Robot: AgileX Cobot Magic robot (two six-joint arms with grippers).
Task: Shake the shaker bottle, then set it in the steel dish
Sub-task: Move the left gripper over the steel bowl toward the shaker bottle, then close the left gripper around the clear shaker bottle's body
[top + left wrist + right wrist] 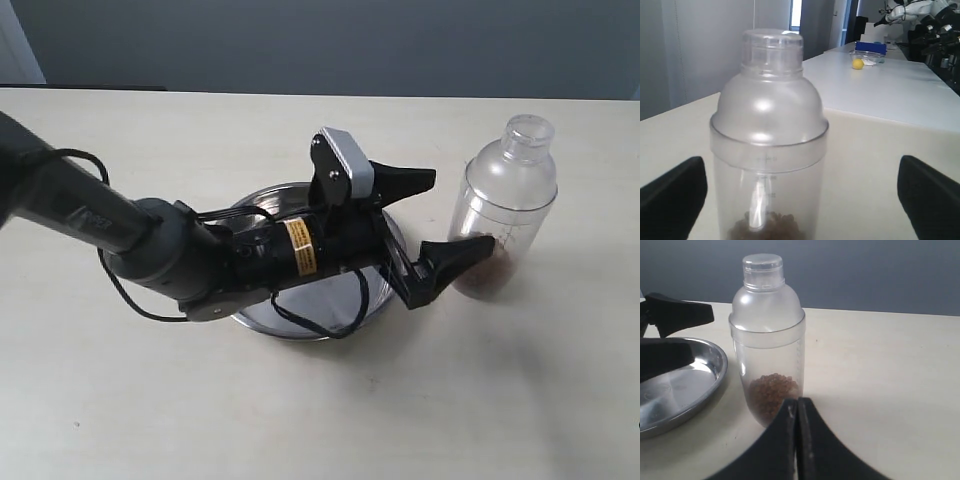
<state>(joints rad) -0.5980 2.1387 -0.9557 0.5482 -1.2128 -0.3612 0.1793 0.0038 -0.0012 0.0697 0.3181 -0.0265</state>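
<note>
The shaker bottle [505,205] stands upright on the table at the right, clear with a frosted dome, a small cap and brown granules at the bottom. To its left lies the steel dish [262,197], largely covered by my left arm reaching across it. My left gripper [461,212] is open, its near finger beside the bottle's lower part and its far finger just short of the bottle. In the left wrist view the bottle [767,140] stands between the spread fingers [670,195]. My right gripper [797,412] is shut and empty, raised above the table just before the bottle [767,340] and the dish [715,372].
The beige table runs on to the right of the bottle and toward the front. In the left wrist view a second white table [900,85] with a yellow ball [857,63] and a blue box stands far behind.
</note>
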